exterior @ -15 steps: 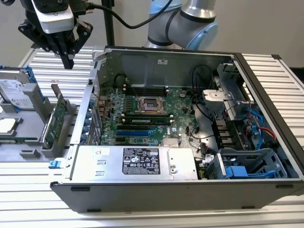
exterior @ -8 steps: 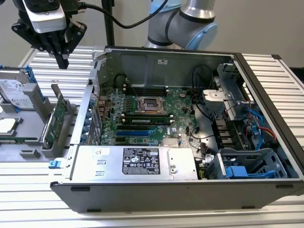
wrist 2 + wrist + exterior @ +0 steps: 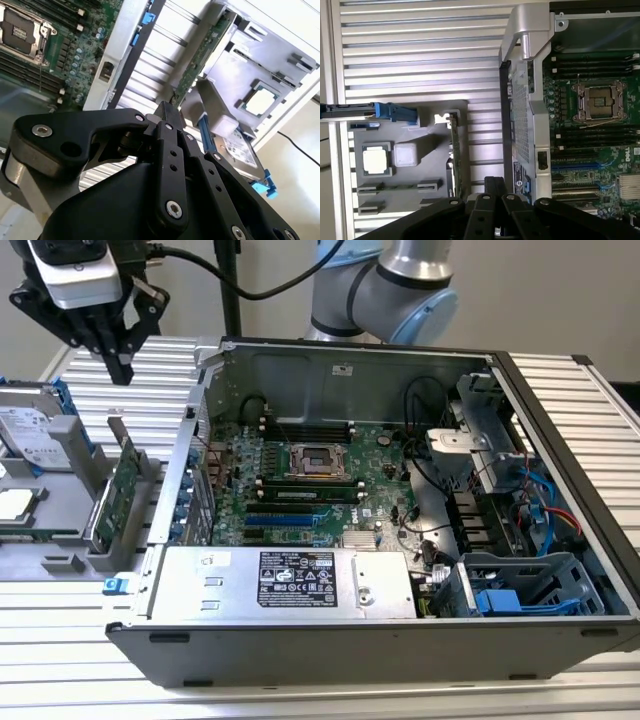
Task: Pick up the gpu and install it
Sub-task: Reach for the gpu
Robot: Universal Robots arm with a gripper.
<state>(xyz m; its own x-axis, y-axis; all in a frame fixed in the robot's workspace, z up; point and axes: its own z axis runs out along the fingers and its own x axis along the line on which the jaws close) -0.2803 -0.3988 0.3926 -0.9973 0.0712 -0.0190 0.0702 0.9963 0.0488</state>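
The gpu (image 3: 122, 490) is a thin green card standing on edge in a slot of the grey parts holder (image 3: 60, 540), at the exterior view's left, just outside the open computer case. It also appears edge-on in both wrist views (image 3: 200, 60) (image 3: 454, 150). My gripper (image 3: 122, 368) hangs well above the gpu, apart from it. Its black fingers (image 3: 165, 112) are pressed together with nothing between them, tips pointing down toward the card's upper edge (image 3: 495, 182).
The open case (image 3: 560, 430) holds the green motherboard (image 3: 310, 480) with its CPU socket (image 3: 318, 462) and a power supply (image 3: 290, 580) along the front. On the holder lie a hard drive (image 3: 30, 430) and a CPU chip (image 3: 376, 161). Ribbed white table surrounds everything.
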